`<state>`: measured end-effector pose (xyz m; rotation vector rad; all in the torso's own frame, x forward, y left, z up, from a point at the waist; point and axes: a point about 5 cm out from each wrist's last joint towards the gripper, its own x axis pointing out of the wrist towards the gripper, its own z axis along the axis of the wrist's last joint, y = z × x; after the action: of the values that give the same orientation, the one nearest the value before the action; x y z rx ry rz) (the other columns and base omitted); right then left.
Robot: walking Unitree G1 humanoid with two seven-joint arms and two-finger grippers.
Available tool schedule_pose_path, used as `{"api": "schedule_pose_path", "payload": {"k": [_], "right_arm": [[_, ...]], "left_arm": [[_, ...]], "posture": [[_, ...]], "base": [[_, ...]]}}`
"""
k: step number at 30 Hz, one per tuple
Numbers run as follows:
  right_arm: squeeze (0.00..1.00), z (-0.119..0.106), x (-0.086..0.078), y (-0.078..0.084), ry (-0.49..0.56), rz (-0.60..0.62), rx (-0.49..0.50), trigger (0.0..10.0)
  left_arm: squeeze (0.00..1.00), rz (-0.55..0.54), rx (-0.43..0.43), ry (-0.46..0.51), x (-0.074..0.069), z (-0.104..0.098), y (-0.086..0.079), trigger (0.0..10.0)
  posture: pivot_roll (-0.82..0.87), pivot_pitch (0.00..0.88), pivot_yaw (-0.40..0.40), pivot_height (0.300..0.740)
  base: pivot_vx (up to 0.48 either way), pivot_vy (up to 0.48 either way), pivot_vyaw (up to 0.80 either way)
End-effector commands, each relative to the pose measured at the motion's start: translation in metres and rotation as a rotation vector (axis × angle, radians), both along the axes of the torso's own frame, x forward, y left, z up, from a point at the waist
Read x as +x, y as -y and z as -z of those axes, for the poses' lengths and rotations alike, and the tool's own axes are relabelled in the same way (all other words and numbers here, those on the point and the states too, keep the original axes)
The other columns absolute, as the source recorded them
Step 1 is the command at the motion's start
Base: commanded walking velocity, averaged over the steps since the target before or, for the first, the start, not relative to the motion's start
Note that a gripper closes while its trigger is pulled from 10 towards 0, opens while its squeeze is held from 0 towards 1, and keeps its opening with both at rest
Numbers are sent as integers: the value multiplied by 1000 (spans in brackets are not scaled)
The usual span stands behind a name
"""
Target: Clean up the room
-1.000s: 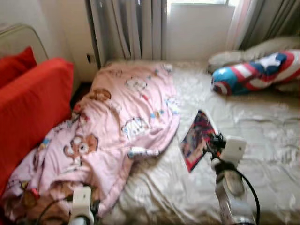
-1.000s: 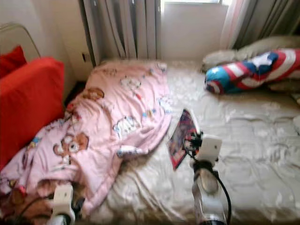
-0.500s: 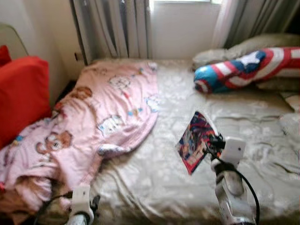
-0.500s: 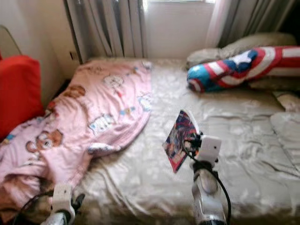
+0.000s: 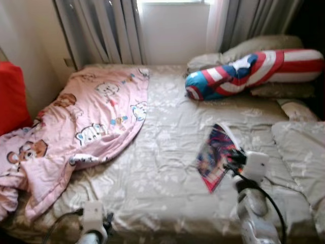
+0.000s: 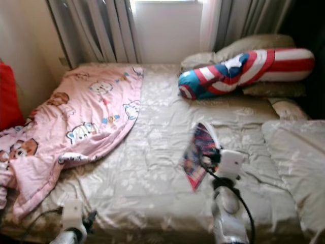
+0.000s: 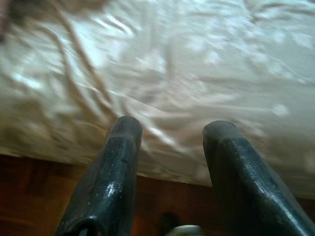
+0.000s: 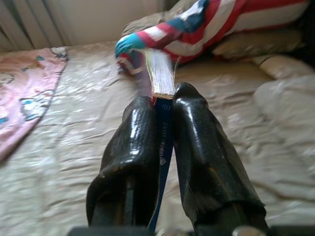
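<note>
Bedding fills both eye views: a bed (image 5: pixel 162 168) with a wrinkled beige sheet, a pink cartoon-bear blanket (image 5: pixel 81 122) heaped over its left side, and a shield-patterned bolster pillow (image 5: pixel 244 73) in red, white and blue lying across the head near the curtains (image 5: pixel 111 30). The right gripper (image 8: pixel 162 105) is clenched on a colourful comic book (image 5: pixel 216 155), held tilted above the sheet at the right of the bed's middle. The right wrist view adds what the head camera cannot resolve: the book's thin blue spine pinched between the two black fingers (image 8: pixel 133 157), its white page edges fanned above them, and small pale lettering on the spine, too blurred to read. The left gripper (image 7: pixel 170 130) hangs low at the bed's near edge with its fingers apart and nothing between them; its wrist view shows the sheet's hem and dark wooden floor (image 7: pixel 29 196) below. Open sheet lies between blanket and book. A red cushion (image 5: pixel 10 96) sits at the far left, and a beige pillow (image 5: pixel 299 147) at the right edge.
</note>
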<state>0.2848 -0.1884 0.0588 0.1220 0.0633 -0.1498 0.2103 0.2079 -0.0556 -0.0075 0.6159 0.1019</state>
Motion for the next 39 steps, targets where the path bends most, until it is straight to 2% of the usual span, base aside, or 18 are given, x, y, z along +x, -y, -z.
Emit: {"api": "schedule_pose_path", "payload": {"k": [1,7,30,39], "right_arm": [[0,-12,5,-5,55,-16,7,10000],[0,-12,5,-5,54,-17,6,10000],[0,-9,5,-5,42,-14,11,10000],[0,-8,6,-5,38,-18,3,10000]], "left_arm": [[0,1,22,-8,-3,0,-6,10000],[0,1,20,-9,-3,1,-6,10000],[0,8,-3,-21,-8,4,-4,10000],[0,10,-1,-31,-11,6,-4,10000]], "posture": [[-36,13,-13,740],[-36,13,-13,740],[-39,0,-14,740],[-39,0,-14,740]], "base": [[0,-424,0],[0,-376,0],[0,0,0],[0,0,-393]]}}
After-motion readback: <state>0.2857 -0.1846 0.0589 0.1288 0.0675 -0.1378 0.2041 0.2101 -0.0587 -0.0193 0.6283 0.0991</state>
